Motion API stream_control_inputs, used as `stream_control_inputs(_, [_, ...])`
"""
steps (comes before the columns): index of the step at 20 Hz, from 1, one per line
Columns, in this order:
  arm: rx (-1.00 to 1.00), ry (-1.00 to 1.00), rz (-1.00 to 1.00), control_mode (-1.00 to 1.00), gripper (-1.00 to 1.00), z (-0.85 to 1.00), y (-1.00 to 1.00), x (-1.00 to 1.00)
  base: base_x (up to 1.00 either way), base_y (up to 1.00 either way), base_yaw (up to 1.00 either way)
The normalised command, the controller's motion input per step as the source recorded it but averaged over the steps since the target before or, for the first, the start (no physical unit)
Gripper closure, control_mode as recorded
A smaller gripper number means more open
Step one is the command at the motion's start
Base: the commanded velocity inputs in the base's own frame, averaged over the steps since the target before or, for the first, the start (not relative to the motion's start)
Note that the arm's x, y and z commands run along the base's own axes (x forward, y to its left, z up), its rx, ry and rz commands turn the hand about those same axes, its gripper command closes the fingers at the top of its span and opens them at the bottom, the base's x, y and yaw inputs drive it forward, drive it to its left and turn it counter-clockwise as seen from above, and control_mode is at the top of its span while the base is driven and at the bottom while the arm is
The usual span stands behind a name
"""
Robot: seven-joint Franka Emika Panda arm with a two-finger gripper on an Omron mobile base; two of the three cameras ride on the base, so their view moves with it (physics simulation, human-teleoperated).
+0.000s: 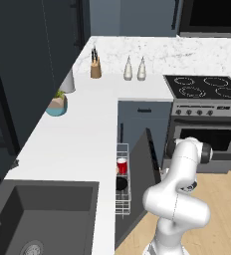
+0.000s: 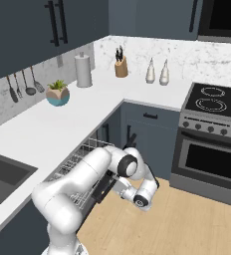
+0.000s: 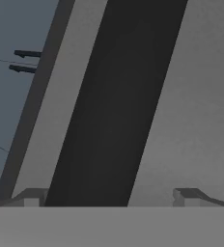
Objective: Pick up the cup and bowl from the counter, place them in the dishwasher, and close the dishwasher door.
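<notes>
White L-shaped surface [image 1: 72, 144] runs bare past a dark sink [image 1: 43, 214] and a teal plant pot [image 1: 57, 105], because the two things that belong to the task already sit lower down: the red cup [image 1: 122, 166] stands upright, mouth up, in the white wire rack [image 1: 122, 196] of the dishwasher [image 1: 130, 189], and the black bowl [image 1: 121, 184] rests just beside it in the same rack, open side up as far as the left base view shows. Both lie beyond the door from the pincer, on the rack side, near it but parted from it by the panel. The dishwasher door [image 1: 143, 184] stands partway up, tilted between flat and shut, its long edge rising from the hinge near the floor, its dark outer face turned toward the arm. That fits the last step, judged from the layout: only the closing is left. The pincer [image 3: 111, 195] hangs low at the outer face of the door, where a push would swing it shut. In the hand view its two tips [image 3: 32, 197] stand well apart with nothing between them, and a dark slanted band, probably the door's edge or face, runs close ahead of them; whether they touch it I cannot tell. In the right base view the wrist [image 2: 140, 196] bends down beside the panel, above the wooden floor [image 2: 187, 224], with the oven [image 2: 212, 159] off to the far side.
</notes>
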Motion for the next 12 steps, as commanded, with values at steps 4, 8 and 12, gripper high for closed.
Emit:
stream_control_inputs(4, [-0.04, 0.02, -0.17, -1.0, -1.0, 0.0, 1.0, -0.18, 0.0, 0.0, 0.0])
stream_control_inputs(8, [-0.13, 0.04, -0.23, -1.0, -1.0, 0.0, 1.0, -0.18, 0.0, 0.0, 0.0])
stream_control_inputs(12, [-0.16, 0.09, -0.24, -1.0, -1.0, 0.0, 1.0, -0.21, 0.0, 0.0, 0.0])
